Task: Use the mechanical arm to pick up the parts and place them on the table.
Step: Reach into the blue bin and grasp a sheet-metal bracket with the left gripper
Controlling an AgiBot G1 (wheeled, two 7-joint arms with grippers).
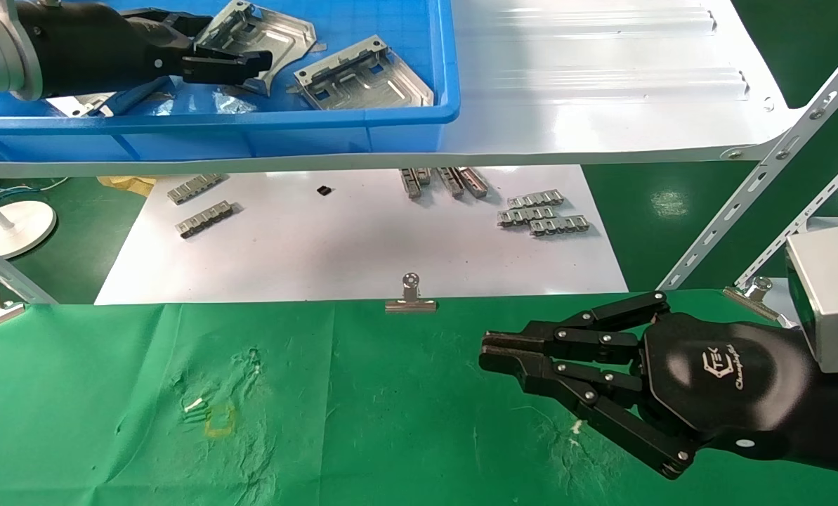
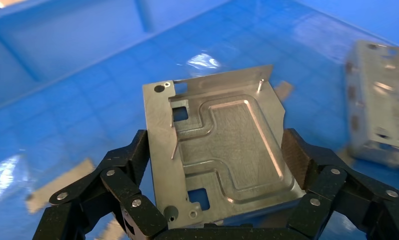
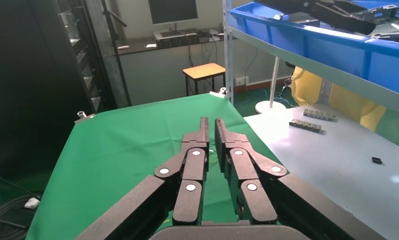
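My left gripper [image 1: 225,53] is inside the blue bin [image 1: 390,116] on the white shelf. It is closing on a silvery bracket [image 1: 253,35]. In the left wrist view the bracket [image 2: 222,145] sits edge to edge between the two black fingers [image 2: 295,157], tilted and a little above the bin floor. A second bracket [image 1: 362,74] lies in the bin beside it, and it also shows in the left wrist view [image 2: 380,115]. The green cloth table [image 1: 320,407] with a yellow square mark [image 1: 220,419] lies in front. My right gripper [image 1: 485,355] is parked over the cloth, shut and empty.
The glossy white shelf [image 1: 601,84] overhangs a white sheet [image 1: 362,253] that carries small grey link strips [image 1: 541,214]. A metal clip [image 1: 410,299] pins the cloth's far edge. Slanted shelf struts [image 1: 763,176] stand at the right. A lamp base [image 1: 11,225] is at the left.
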